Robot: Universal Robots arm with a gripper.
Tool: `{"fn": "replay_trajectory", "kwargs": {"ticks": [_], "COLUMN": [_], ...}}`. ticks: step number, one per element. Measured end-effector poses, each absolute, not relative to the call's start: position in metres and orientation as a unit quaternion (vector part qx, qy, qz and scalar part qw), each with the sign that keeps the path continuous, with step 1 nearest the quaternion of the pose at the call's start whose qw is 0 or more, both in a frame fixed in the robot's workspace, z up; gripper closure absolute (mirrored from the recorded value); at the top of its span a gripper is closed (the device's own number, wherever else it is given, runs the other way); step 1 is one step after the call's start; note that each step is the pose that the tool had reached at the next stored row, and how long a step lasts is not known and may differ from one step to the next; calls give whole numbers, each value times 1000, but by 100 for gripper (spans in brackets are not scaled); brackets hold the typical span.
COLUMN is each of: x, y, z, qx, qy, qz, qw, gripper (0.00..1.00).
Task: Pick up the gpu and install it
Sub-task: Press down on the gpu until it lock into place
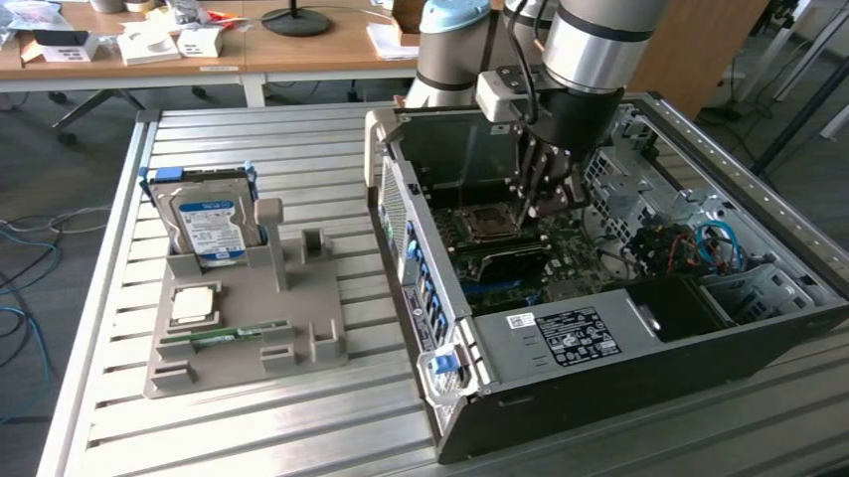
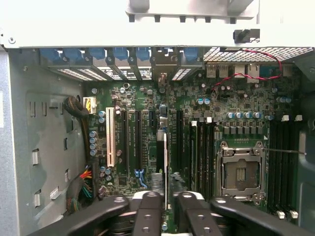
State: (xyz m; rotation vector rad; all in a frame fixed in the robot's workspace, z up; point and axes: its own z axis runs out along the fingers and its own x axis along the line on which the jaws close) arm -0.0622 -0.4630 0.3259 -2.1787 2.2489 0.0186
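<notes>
The gpu (image 2: 166, 157) shows edge-on in the wrist view as a thin pale line standing upright among the long dark slots of the green motherboard (image 2: 147, 113). My gripper (image 2: 168, 196) straddles its near end, and the two black fingers (image 2: 150, 199) are closed in on the thin edge. From the exterior view, my gripper (image 1: 547, 204) reaches straight down into the open computer case (image 1: 597, 338), just over the motherboard near the CPU socket (image 1: 488, 221).
A grey tray (image 1: 246, 348) on the exterior view's left holds a hard drive (image 1: 210, 224), a CPU (image 1: 195, 303) and a green memory stick (image 1: 226, 333). Around the gripper are the case walls, a drive cage (image 1: 743, 288) and cables (image 2: 83, 177).
</notes>
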Motion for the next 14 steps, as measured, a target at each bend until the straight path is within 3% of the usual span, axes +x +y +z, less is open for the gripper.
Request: {"fn": "replay_trajectory", "kwargs": {"ticks": [3, 14], "x": [-62, -62], "y": [-463, -463], "z": [326, 326], "qx": [-696, -696], "qy": [718, 718], "qz": [6, 6], "qw": [5, 5], "gripper": [89, 89]}}
